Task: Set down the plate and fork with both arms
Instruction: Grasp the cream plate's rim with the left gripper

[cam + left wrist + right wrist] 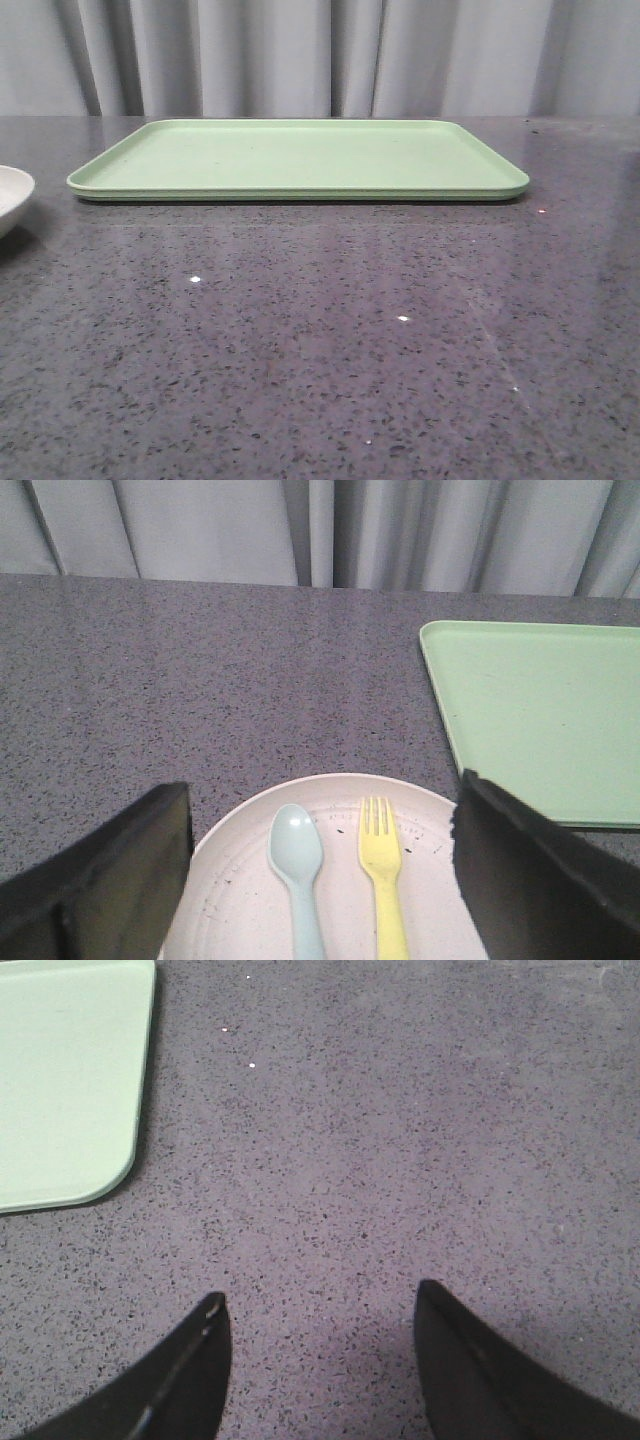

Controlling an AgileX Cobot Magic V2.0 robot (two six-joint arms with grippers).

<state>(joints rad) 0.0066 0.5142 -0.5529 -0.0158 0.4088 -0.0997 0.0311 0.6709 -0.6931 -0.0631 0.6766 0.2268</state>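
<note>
The plate (240, 880) is a pale speckled round dish on the dark table; only its rim (12, 195) shows at the far left edge of the front view. On it lies the yellow fork (384, 875), tines pointing away, beside a pale blue spoon (298, 870). My left gripper (320, 795) hovers open above the plate, its black fingers wide on either side of it. My right gripper (320, 1300) stands open over bare table, nothing between its fingers. Neither arm shows in the front view.
A flat light green rectangular tray (300, 160) lies at the back middle of the speckled grey table; its corner (540, 720) is just right of the plate, and another corner (70, 1080) is near the right gripper. Grey curtains hang behind.
</note>
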